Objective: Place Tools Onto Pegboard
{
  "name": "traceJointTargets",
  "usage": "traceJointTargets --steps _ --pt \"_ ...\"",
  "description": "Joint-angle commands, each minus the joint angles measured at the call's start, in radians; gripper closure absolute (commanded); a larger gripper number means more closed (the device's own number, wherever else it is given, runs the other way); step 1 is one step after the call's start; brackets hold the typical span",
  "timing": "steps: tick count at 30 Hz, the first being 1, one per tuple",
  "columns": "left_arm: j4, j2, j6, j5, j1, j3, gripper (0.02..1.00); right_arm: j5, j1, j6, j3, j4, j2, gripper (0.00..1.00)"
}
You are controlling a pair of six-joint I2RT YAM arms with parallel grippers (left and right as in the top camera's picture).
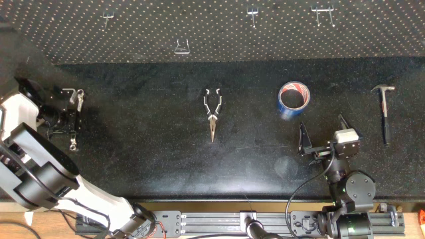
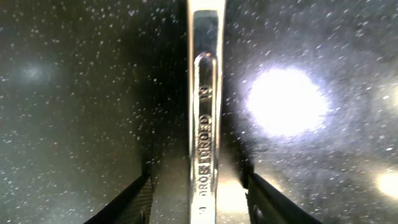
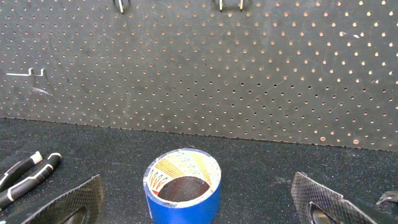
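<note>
1. Step in hand, as judged: pick-up of the first tool; nothing hangs on the pegboard (image 1: 219,36) yet, and its hooks (image 1: 182,47) are bare.
2. Left gripper (image 2: 198,205): low over the wrench (image 2: 204,93) at the left side of the table (image 1: 146,153); fingers (image 2: 134,199) spread, one on each side of the shaft, with a gap showing on both sides; released, not yet gripping; the wrench lies flat on the table.
3. Right gripper (image 1: 321,126): wide apart and holding nothing; it faces the pegboard, with the blue tape roll (image 3: 183,185) on the table ahead, between the lines of its fingers.
4. Other tools on the table: pliers (image 1: 212,113) near the middle; hammer (image 1: 383,109) at the far right; the tape roll between those two; all well apart from each other.
5. Next move, as judged: close the left fingers squarely on the wrench shaft, lift it clear, then carry it to a hook and thread its end over; the shaft is thin, smooth metal, so an off-centre pinch may let it swivel.
6. Which end of the wrench suits a hook: cannot tell from here.
</note>
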Motion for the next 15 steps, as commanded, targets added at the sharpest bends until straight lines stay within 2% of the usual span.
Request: traceJointTargets --steps 1,3,7,9,15 --pt "-0.01 0.034 -0.035 0.064 0.002 -0.026 0.869 0.002 -0.005 -0.006 -0.004 -0.005 -0.007 0.014" --pt "-0.018 0.034 -0.04 0.064 0.002 -0.027 0.989 0.002 -0.005 -0.006 -0.004 -0.005 -0.007 0.014" --pt "-0.018 0.035 -0.039 0.06 0.002 -0.034 0.987 0.002 -0.005 -0.006 -0.004 -0.005 -0.007 0.014" --pt "-0.022 0.02 -0.051 0.022 -0.011 -0.034 0.991 0.002 -0.005 -0.006 -0.004 -0.005 -0.007 0.014" --pt "0.116 -0.426 -0.224 0.004 -0.049 -0.06 0.987 0.002 -0.005 -0.006 -0.004 -0.005 -0.007 0.014"
